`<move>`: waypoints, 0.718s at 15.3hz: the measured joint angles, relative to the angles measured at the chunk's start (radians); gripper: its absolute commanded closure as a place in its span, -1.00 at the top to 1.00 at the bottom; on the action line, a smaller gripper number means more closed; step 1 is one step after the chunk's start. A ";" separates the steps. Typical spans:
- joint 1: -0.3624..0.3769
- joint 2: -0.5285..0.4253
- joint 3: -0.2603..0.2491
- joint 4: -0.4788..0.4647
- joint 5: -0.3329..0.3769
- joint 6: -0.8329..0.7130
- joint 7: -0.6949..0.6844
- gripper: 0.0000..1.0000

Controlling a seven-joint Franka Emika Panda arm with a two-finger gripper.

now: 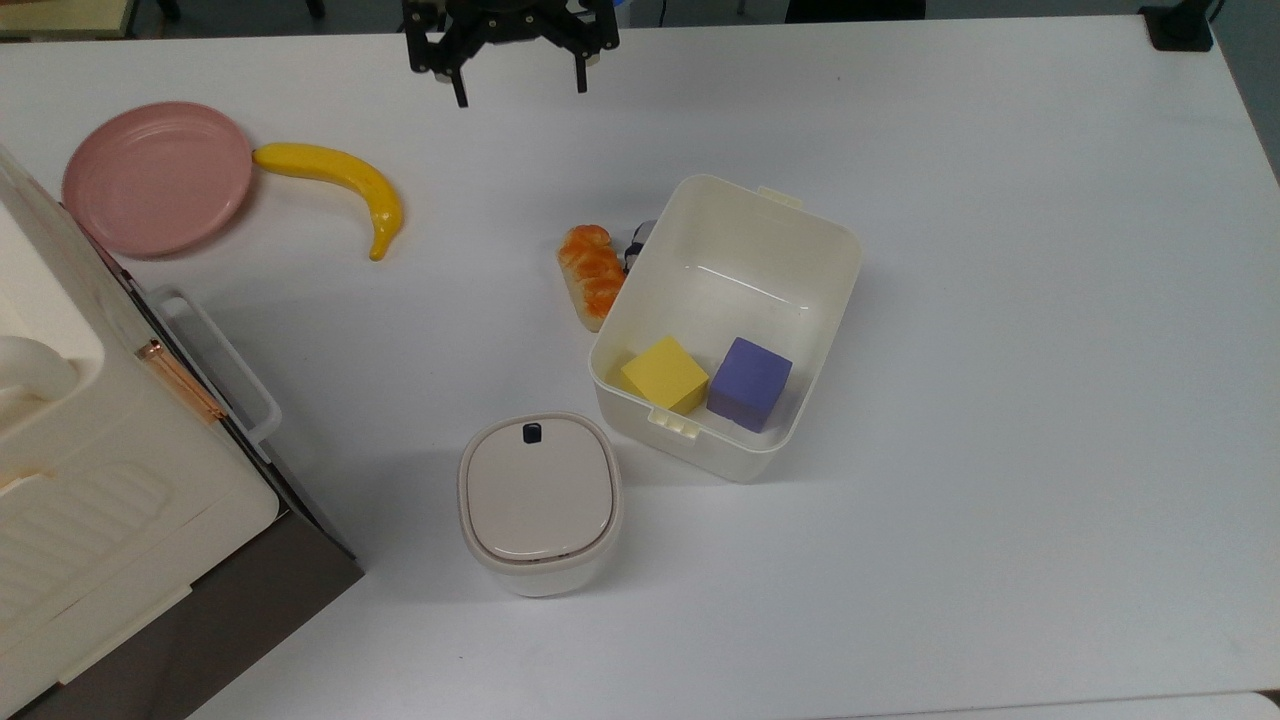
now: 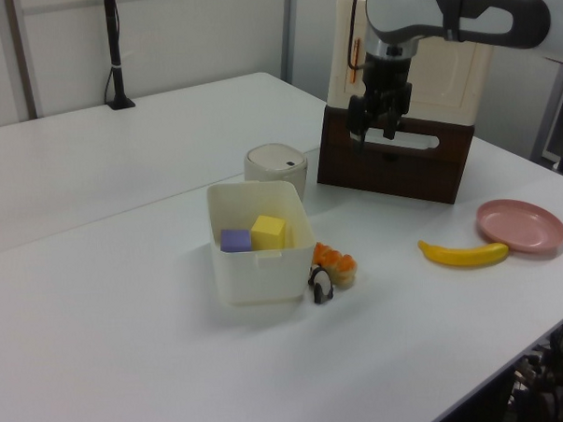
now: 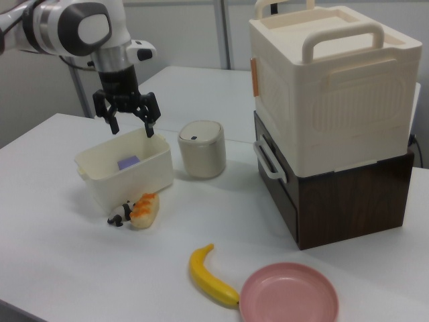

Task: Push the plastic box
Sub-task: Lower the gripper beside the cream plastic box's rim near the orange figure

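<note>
I see my gripper [image 1: 520, 88] hanging in the air with its fingers spread wide apart and nothing between them, at the far edge of the table [image 1: 1000, 300] in the top view. The plastic box [image 1: 835, 290] sits open near the middle of the table, well apart from the gripper. A yellow cube [image 1: 664, 374] and a purple cube [image 1: 749, 383] lie side by side inside it. In the top view, a bread roll [image 1: 592, 275] lies against the box's left wall, with a small panda figure [image 3: 118, 215] beside it. The round lidded container [image 1: 539, 500] stands just near the box. Farther left in the top view are a banana [image 1: 340, 185] and a pink plate [image 1: 157, 177].
</note>
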 measured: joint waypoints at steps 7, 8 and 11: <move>-0.004 0.009 -0.002 -0.067 0.000 0.035 -0.459 1.00; -0.004 0.012 -0.002 -0.088 0.000 0.065 -0.494 1.00; -0.002 0.031 -0.002 -0.131 -0.011 0.126 -0.558 1.00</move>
